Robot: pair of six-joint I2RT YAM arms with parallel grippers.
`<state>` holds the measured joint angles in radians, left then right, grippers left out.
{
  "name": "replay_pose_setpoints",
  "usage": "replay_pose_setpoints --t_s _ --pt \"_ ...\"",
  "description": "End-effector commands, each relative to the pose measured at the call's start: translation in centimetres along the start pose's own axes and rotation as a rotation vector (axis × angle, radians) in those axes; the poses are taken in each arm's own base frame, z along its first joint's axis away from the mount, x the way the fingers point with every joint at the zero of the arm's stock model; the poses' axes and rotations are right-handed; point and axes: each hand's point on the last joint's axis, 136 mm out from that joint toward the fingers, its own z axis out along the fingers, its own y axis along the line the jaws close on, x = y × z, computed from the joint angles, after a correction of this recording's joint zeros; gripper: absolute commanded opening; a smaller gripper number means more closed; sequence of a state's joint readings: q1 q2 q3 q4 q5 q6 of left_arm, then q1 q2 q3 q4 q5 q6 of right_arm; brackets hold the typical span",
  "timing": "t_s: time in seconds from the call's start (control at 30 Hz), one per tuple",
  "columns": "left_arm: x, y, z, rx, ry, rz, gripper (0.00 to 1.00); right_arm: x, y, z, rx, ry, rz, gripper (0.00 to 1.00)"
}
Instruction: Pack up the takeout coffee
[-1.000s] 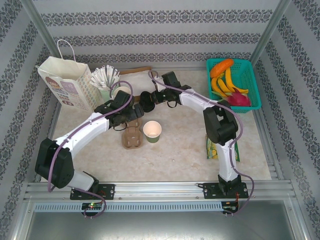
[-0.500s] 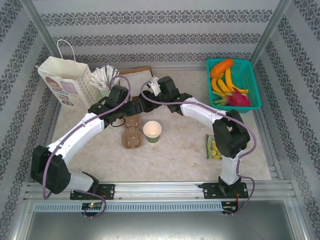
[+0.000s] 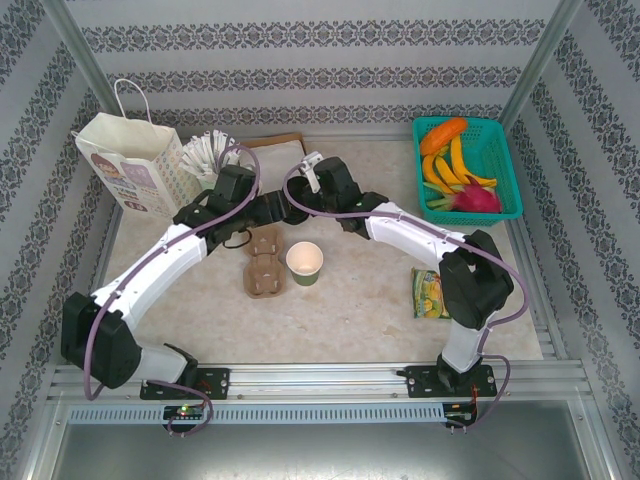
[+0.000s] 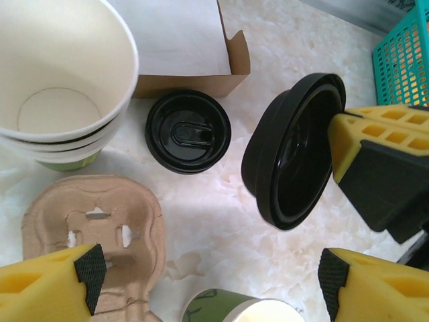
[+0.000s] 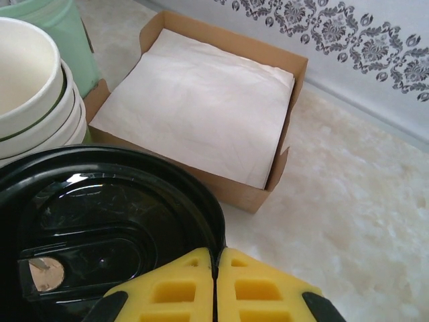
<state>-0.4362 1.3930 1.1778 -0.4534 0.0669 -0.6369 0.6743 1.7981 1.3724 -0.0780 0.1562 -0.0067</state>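
The takeout coffee cup (image 3: 305, 262) is a dark olive-green paper cup standing open, with no lid on, in the middle of the table; its rim also shows at the bottom of the left wrist view (image 4: 234, 310). My right gripper (image 5: 216, 258) is shut on the rim of a black plastic lid (image 5: 100, 221), which it holds tilted above the table (image 4: 295, 151). A second black lid (image 4: 188, 132) lies flat on the table. My left gripper (image 4: 211, 288) hangs open over bare table between the cardboard carrier (image 4: 94, 228) and the held lid.
A stack of cream cups (image 4: 60, 74) and a brown box of napkins (image 5: 201, 100) sit at the back. The paper bag (image 3: 130, 165) and a pale green cup of sticks (image 3: 210, 158) stand at back left. A teal fruit basket (image 3: 500, 150) is at back right, a snack packet (image 3: 430, 293) at right.
My left gripper has moved from over the carrier toward the back. The right arm's elbow has swung out to the right while its gripper stayed by the lids.
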Motion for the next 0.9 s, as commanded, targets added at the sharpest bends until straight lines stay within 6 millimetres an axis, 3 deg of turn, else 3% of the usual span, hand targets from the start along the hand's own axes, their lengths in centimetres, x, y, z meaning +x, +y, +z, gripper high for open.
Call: replay_pose_setpoints --t_s 0.0,0.37,0.7,0.87 --pt "-2.4 -1.5 0.4 0.046 -0.047 0.014 0.81 -1.8 -0.1 -1.3 0.039 -0.034 0.056 0.09" --pt "-2.3 -2.0 3.3 0.034 0.013 0.027 0.58 -2.0 0.0 -1.4 0.057 -0.026 0.116 0.08" --pt "-1.8 -1.8 4.6 0.004 0.055 0.049 0.33 -1.8 0.0 -1.1 0.066 -0.014 0.108 0.08" --pt "-1.6 -1.7 5.2 -0.007 0.073 0.063 0.28 -2.0 0.5 -1.1 0.050 -0.016 0.106 0.08"
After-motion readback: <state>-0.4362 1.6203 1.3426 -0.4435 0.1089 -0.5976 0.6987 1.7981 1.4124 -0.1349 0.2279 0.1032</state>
